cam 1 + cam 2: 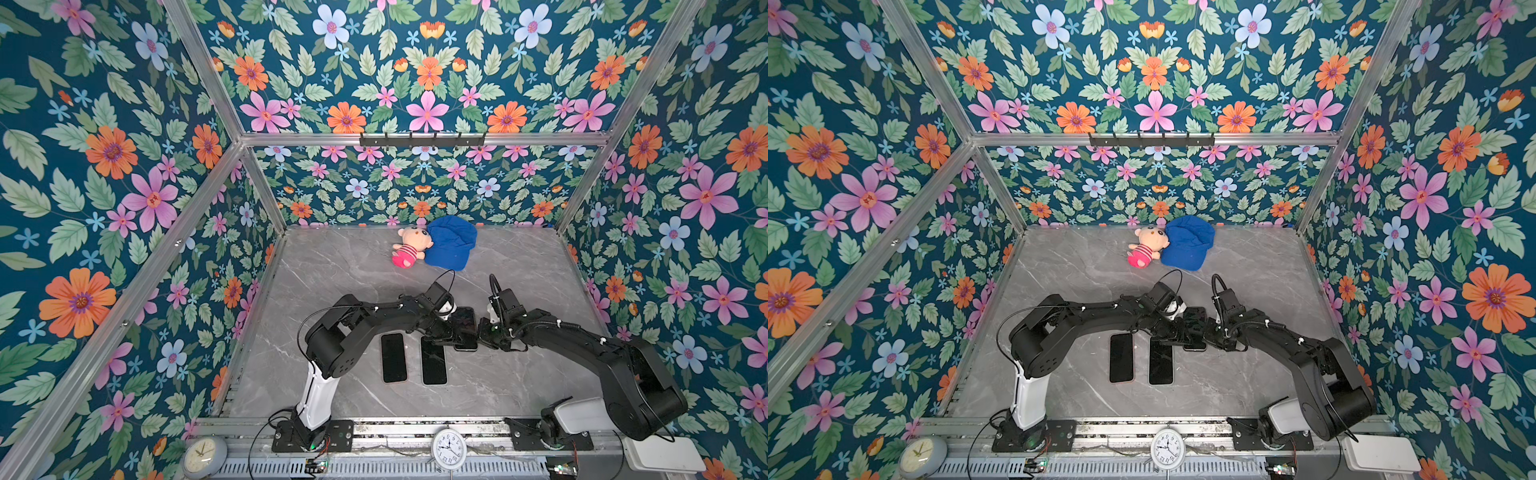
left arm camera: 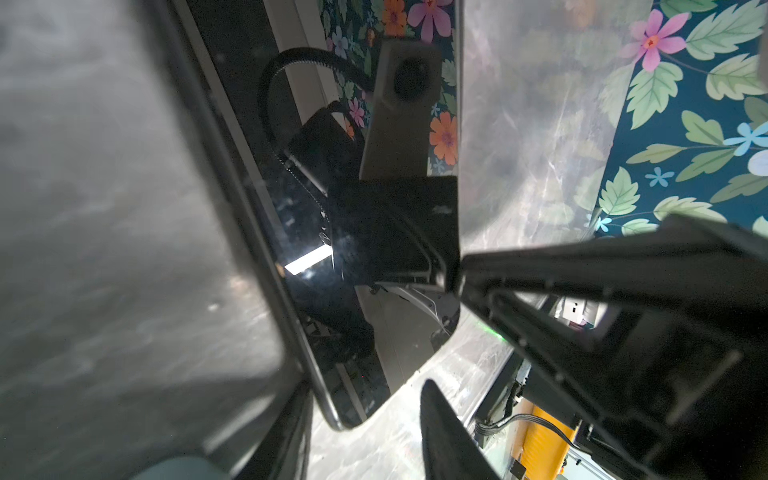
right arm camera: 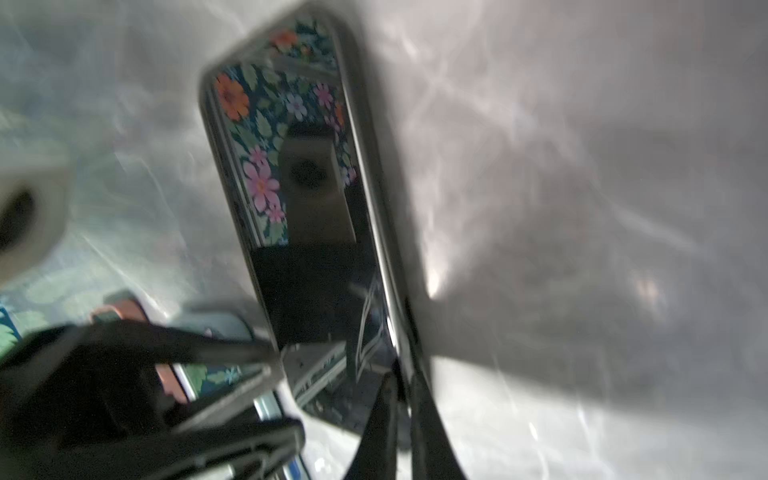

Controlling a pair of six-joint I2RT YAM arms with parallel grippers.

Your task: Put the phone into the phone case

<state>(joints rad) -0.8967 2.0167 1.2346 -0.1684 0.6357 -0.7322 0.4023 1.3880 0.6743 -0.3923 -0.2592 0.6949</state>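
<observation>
**Item in hand.** The phone (image 1: 464, 328) lies screen up, right of centre on the surface (image 1: 519, 374), between the ends of the two arms.

**Right pincer** (image 3: 401, 390): closed thin onto the phone's long edge.

**Left pincer** (image 2: 370, 415): fingers apart, with the phone's near end between them. Whether they clamp it cannot be told.

A broad shadow beside the phone in the right wrist view suggests it sits tilted or raised rather than flat.

**Also on the surface.** Nearer the arm bases and just left of the phone lie a pink-edged slab (image 1: 393, 357) and a black slab (image 1: 433, 360). They are flat, side by side and apart, with no pincer on either. Which one is the phone case cannot be told. A dark rim along the held phone in the wrist views might equally be a case wall.

**Judged step.** Two-armed handling of the phone; seating is not confirmed.

**Next move.** It calls for squaring the phone over the case opening, putting one end in first, then pressing evenly on the corners.

**Risk.** The edge pinch is slim, and the glossy phone may slip.
</observation>
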